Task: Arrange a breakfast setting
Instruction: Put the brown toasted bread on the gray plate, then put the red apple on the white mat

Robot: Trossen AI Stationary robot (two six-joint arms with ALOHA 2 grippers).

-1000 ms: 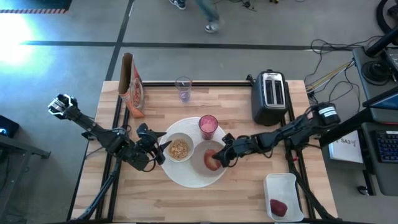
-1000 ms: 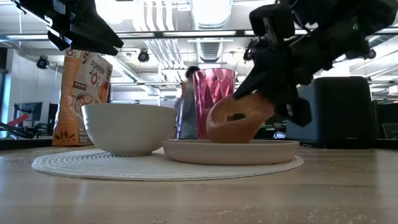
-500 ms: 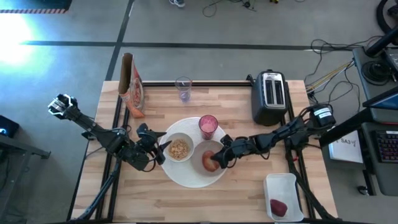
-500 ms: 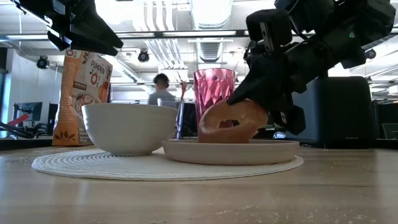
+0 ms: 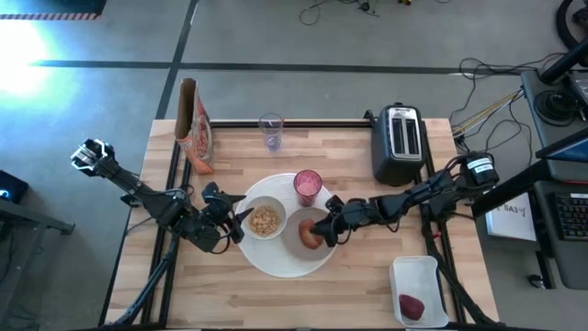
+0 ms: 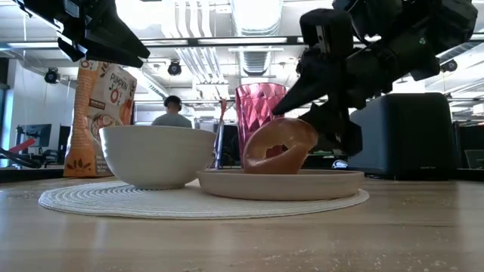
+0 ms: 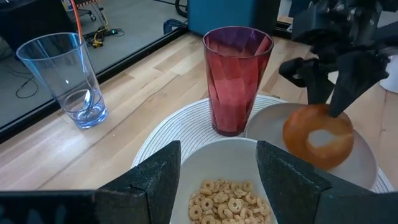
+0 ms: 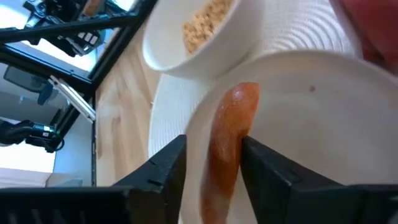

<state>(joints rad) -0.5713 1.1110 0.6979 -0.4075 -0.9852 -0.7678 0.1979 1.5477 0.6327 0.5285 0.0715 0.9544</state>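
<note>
On the wooden table (image 5: 367, 276), the bagel (image 6: 278, 146) stands on edge (tilted) on the white plate (image 6: 281, 183), between the parted fingers of the right gripper (image 5: 323, 231). The cereal bowl (image 5: 265, 220) sits beside it, under the left gripper (image 5: 231, 217), whose fingers are spread.

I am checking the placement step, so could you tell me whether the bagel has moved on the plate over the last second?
Yes. In the low view the bagel has shifted left along the plate, toward the bowl.
</note>
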